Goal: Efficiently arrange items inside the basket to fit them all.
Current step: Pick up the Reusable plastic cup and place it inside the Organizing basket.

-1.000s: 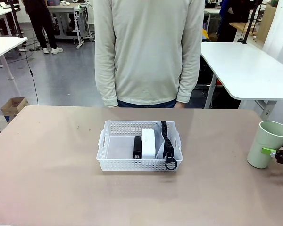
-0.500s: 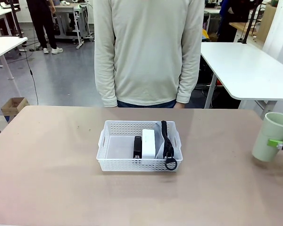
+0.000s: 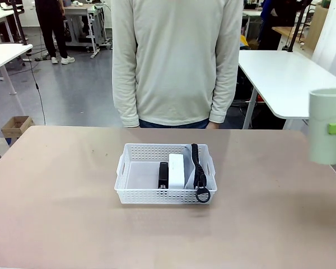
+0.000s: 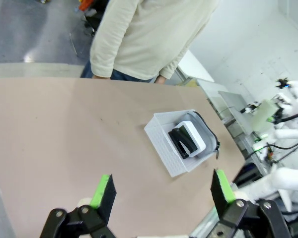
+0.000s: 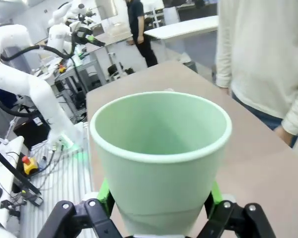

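Green pads of the right gripper (image 5: pixel 159 198) pinch the pale green cup (image 3: pixel 327 133), held upright above the surface at the far right. Left gripper (image 4: pixel 161 191) hangs with jaws spread wide, holding nothing. Mid-surface, the basket (image 3: pixel 135 193) holds stapler (image 3: pixel 163 175), white box (image 3: pixel 177 170) and pouch (image 3: pixel 197 168).

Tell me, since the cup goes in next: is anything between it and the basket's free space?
Nothing visible does. The pale green cup, held in the right gripper, hangs above the table's right edge. The basket has its left half bare; stapler, white box and pouch sit right.
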Tool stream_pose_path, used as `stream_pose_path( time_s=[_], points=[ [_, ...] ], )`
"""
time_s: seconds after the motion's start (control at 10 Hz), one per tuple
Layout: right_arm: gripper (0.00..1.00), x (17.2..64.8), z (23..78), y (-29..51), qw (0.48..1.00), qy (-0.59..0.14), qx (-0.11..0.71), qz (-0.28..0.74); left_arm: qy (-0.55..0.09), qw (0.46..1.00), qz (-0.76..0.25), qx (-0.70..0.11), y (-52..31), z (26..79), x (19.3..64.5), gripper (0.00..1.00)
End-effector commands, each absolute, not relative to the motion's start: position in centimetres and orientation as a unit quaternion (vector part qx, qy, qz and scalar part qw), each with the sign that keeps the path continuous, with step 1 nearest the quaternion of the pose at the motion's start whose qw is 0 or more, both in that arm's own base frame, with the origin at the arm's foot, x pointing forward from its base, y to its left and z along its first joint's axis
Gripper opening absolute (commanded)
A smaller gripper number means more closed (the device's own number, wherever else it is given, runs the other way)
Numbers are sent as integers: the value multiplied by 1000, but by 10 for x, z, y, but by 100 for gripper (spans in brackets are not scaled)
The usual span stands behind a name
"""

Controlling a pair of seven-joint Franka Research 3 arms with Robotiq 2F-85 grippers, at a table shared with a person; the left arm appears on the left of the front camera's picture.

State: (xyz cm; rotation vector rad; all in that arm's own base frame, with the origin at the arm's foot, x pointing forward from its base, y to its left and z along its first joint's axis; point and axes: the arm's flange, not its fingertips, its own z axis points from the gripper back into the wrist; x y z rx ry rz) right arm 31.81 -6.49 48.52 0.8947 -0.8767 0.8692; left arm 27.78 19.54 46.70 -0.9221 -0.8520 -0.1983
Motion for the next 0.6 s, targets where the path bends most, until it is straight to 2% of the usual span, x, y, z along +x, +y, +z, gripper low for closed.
stream_pose_path(
  time_s=[0.0,0.2,0.3,0.4,0.5],
  points=[
    [0,291,481,7,735,-365,437,368,-403,800,-94,-434,195,468,277,100],
    [0,289,474,50,762,-336,420,361,-403,800,-94,-434,195,468,277,100],
    [0,289,463,47,765,-333,403,376,-403,800,-94,-434,195,468,277,100],
    [0,324,511,18,744,-341,430,381,-403,800,-94,-434,195,468,277,100],
    [0,324,511,18,744,-341,430,381,-403,800,-94,-434,195,468,277,100]
  ],
)
